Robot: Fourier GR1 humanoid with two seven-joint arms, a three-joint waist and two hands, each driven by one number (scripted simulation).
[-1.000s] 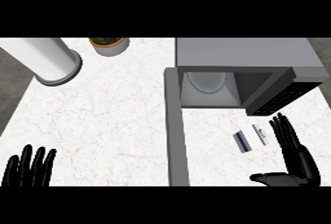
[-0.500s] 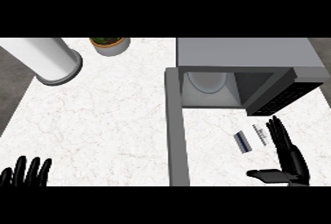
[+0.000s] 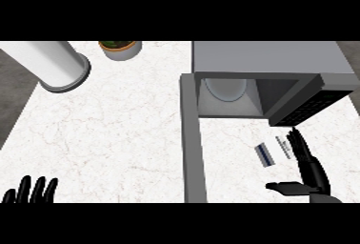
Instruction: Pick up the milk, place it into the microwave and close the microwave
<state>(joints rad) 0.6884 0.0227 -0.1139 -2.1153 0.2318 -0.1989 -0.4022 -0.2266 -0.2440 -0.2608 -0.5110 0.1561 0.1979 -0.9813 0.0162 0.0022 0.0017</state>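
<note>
Here the microwave (image 3: 267,59) stands at the far right of the white marble desk (image 3: 112,133), its door (image 3: 194,143) swung wide open toward the near edge and a pale round plate (image 3: 226,89) showing inside. The milk (image 3: 265,155) is outside the microwave, on the desk in front of the opening. It lies just left of the right robot hand (image 3: 311,175), which is open with straight fingers and grips nothing. The left robot hand (image 3: 32,191) rests open at the lower left edge. A white cylinder (image 3: 57,64) and a potted plant (image 3: 120,48) stand far back.
</note>
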